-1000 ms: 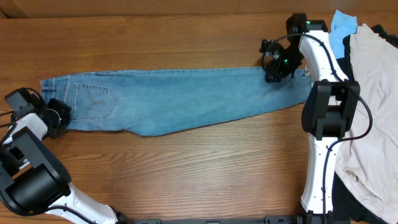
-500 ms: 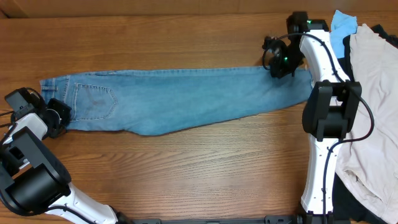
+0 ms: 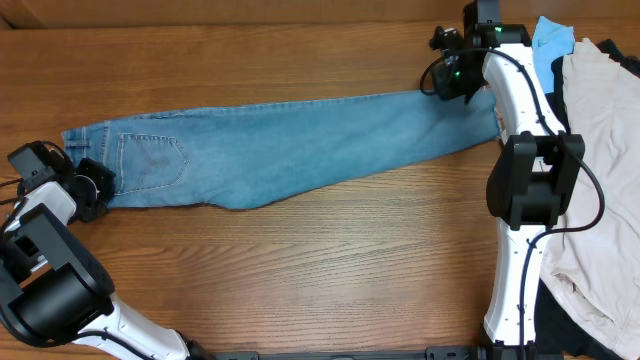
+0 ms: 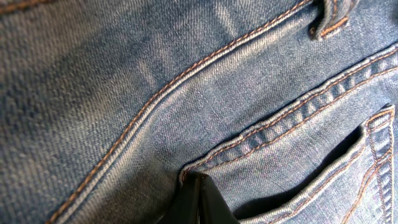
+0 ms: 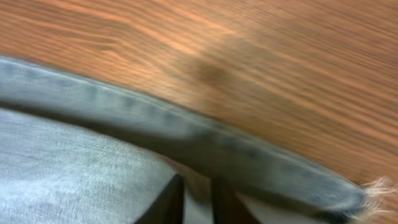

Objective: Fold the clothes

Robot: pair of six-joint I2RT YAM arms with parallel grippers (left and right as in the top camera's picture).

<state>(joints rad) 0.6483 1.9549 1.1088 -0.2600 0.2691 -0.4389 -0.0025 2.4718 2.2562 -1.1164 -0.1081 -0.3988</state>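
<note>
the jeans (image 3: 280,140) lie stretched at full length across the counter (image 3: 300,270), with the waist at the left, the hems at the far right and a back pocket facing up. they look already doubled leg over leg, though the overhead view doesn't make that certain. no crosswise fold shows yet, so i judge the task is at an early stage: the length has yet to be brought over itself, probably hem end toward waist.

the left fingers (image 4: 199,204) are closed at the waist end, one dark tip pressed into the denim by the pocket seam, apparently pinching it. the right fingers (image 5: 166,200) stand nearly together with pale denim between them, gripping the leg just beside the frayed hem.

a beige pile (image 3: 600,150) and a sky-blue cloth (image 3: 550,40) lie at the right.
</note>
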